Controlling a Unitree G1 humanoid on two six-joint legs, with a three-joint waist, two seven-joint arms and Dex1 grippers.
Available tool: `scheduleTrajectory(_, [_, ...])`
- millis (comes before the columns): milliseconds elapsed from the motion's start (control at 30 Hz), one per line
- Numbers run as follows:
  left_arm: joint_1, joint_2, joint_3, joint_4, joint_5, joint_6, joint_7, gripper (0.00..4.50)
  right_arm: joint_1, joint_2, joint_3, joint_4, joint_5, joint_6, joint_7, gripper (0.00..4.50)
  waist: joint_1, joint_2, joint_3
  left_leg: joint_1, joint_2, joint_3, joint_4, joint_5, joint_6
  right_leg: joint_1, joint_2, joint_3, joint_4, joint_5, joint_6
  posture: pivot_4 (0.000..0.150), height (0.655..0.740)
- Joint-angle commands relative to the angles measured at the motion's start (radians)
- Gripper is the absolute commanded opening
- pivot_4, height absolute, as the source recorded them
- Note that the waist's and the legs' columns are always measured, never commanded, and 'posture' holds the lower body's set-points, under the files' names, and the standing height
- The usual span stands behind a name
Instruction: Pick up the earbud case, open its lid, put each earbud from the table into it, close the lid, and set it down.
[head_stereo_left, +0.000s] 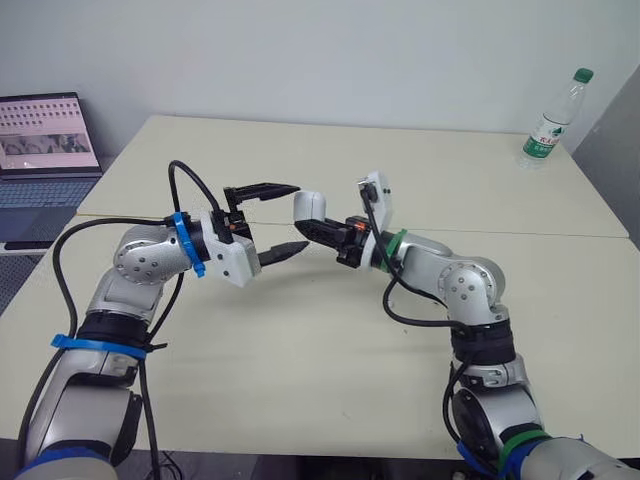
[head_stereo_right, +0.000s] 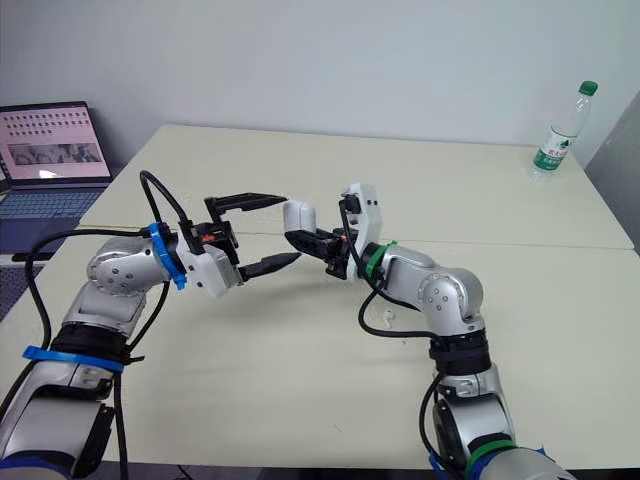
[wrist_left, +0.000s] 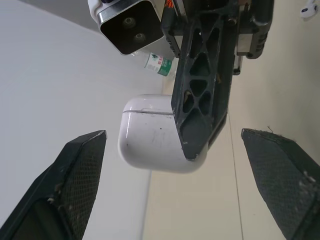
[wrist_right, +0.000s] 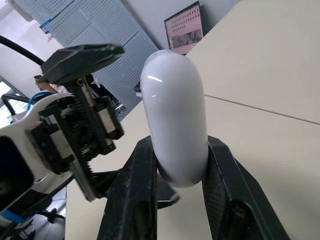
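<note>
The right gripper (wrist_right: 180, 150) pinches the case (head_stereo_left: 308, 208), one black finger pressed on each broad face, and holds it in the air over the middle of the table (head_stereo_left: 300, 370). The gripped end of the case sinks between those fingers and is hidden. The rounded far end sticks out free.

From the left wrist, a latticed finger of the right gripper covers one side of the case. Beside it the seam of the lid (wrist_left: 145, 102) shows as a thin closed line, so the lid is shut.

Facing the case, the left gripper (head_stereo_left: 301, 216) is spread wide, one finger above the level of the case and one below, tips just beside it. No contact shows. Whether the case lies between those tips or just past them is hard to judge.

One white earbud (wrist_left: 306, 10) lies on the table, cut off by the edge of the left wrist view. In the head views a small white speck (head_stereo_right: 388, 318) sits on the table by the right arm's cable, too small to name.

Further out, a bottle (head_stereo_left: 553, 120) stands upright near the far right corner. An open laptop (head_stereo_left: 45, 150) sits off the table's left side, partly cut off at the edge of the view.
</note>
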Motion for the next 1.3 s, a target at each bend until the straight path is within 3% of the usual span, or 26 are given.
scheduleTrajectory(33, [0.021,0.069,0.009,-0.169,-0.173,0.271,-0.106,4.5,-0.008,-0.074,0.035,-0.007,-0.087,-0.086,0.045,0.81,-0.001,0.0,0.0,0.0,0.0,0.0,0.0,0.0,0.0,0.0,0.0,0.0,0.0,0.0,0.0,0.15,0.74])
scheduleTrajectory(200, [-0.077,0.198,-0.01,-0.328,-0.344,0.831,-0.31,4.5,-0.003,-0.247,0.243,0.02,-0.334,-0.285,0.168,0.81,-0.005,0.0,0.0,-0.002,-0.001,-0.002,0.001,0.0,0.0,0.0,0.001,-0.001,-0.002,0.0,0.001,0.15,0.74])
scheduleTrajectory(300, [-0.207,0.202,-0.059,-0.271,-0.306,0.954,-0.442,4.5,-0.016,-0.265,0.298,0.032,-0.399,-0.339,0.205,0.81,-0.005,0.0,0.0,-0.002,-0.001,-0.002,0.001,0.0,0.0,-0.001,0.009,-0.005,-0.002,-0.001,0.001,0.15,0.74])
scheduleTrajectory(333, [-0.234,0.196,-0.068,-0.253,-0.296,0.977,-0.476,4.32,-0.021,-0.267,0.312,0.033,-0.418,-0.352,0.216,0.81,-0.006,0.001,0.001,-0.002,0.0,-0.002,0.0,0.0,0.0,-0.001,0.01,-0.004,-0.002,-0.001,0.001,0.15,0.74])
scheduleTrajectory(433, [-0.311,0.165,-0.125,-0.177,-0.225,0.995,-0.564,3.63,-0.046,-0.261,0.353,0.037,-0.475,-0.383,0.237,0.81,-0.013,0.001,0.001,-0.002,0.001,0.0,0.0,0.0,0.0,-0.002,0.011,-0.002,-0.002,-0.001,0.0,0.15,0.74])
scheduleTrajectory(567, [-0.376,0.114,-0.175,-0.105,-0.131,0.984,-0.605,2.31,-0.07,-0.247,0.378,0.042,-0.532,-0.407,0.251,0.81,-0.014,0.001,0.001,-0.004,0.001,0.0,0.0,0.0,0.0,-0.005,0.012,0.0,0.0,-0.001,-0.001,0.15,0.74])
scheduleTrajectory(700, [-0.439,0.044,-0.199,-0.023,-0.061,0.933,-0.618,2.31,-0.09,-0.231,0.4,0.039,-0.578,-0.421,0.259,0.81,-0.011,0.001,0.001,-0.012,0.001,0.0,0.004,0.0,0.0,-0.014,0.011,0.001,0.005,-0.001,-0.001,0.15,0.74])
scheduleTrajectory(933, [-0.53,-0.027,-0.214,0.133,0.057,0.839,-0.614,2.31,-0.093,-0.211,0.407,0.042,-0.63,-0.428,0.276,0.81,-0.011,0.001,0.001,-0.012,0.0,0.001,0.008,0.0,0.0,-0.014,0.007,0.002,0.009,-0.001,-0.001,0.15,0.74])
scheduleTrajectory(1300, [-0.539,-0.078,-0.198,0.187,0.11,0.813,-0.617,2.31,-0.103,-0.182,0.397,0.047,-0.655,-0.428,0.286,0.81,-0.012,0.001,0.001,-0.013,0.0,0.0,0.012,0.0,0.0,-0.014,0.007,0.002,0.013,-0.001,-0.001,0.15,0.74])
